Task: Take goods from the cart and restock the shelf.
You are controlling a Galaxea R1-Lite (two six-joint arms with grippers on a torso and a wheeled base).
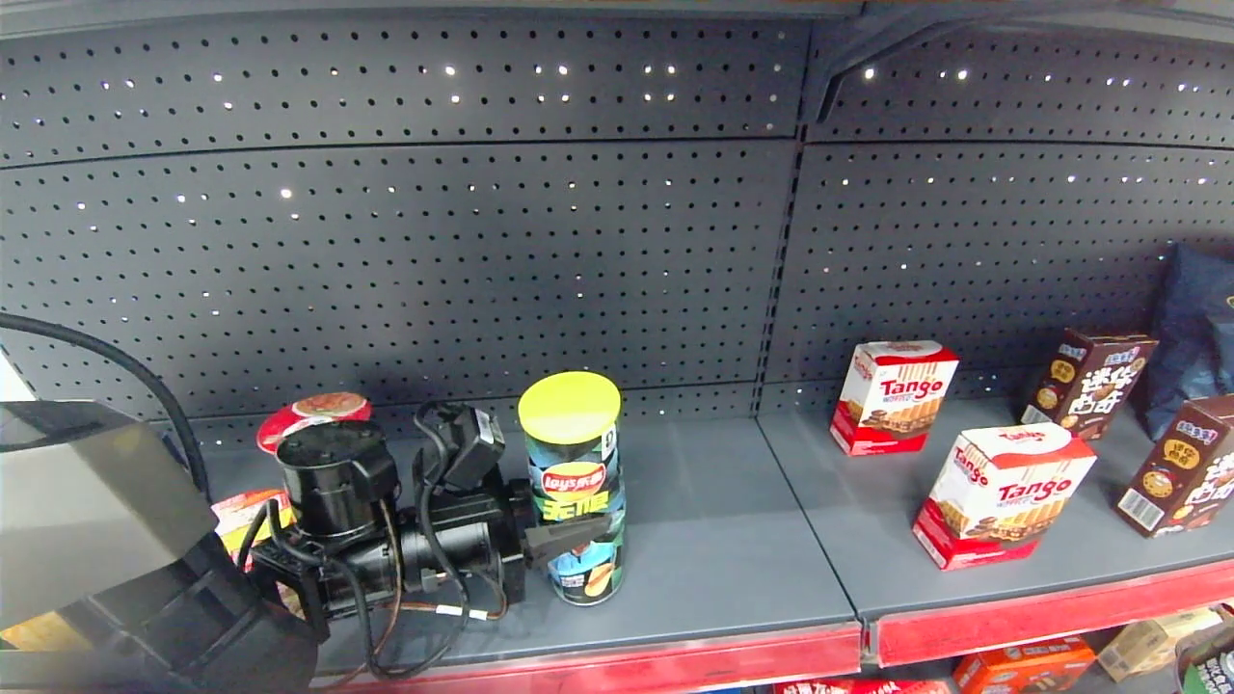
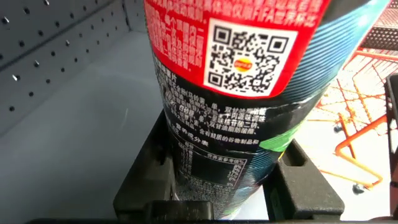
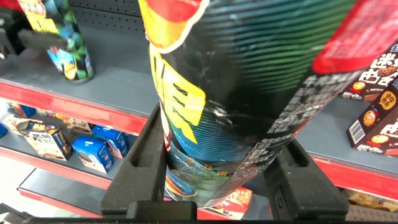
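Yellow-lidded chip can (image 1: pixel 574 487) stands upright on the grey shelf (image 1: pixel 713 549), lower centre-left of the head view, pinched at its lower half by the left gripper (image 1: pixel 576 540). The right gripper (image 3: pixel 221 177) clamps a second can (image 3: pixel 249 81) out in front of the shelf's red edge.

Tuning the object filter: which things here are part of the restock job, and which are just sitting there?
Job: chip can in left gripper, at the shelf; second chip can in right gripper; orange cart.
Lying about: wafer boxes, brown boxes, blue bag, red-lidded can.
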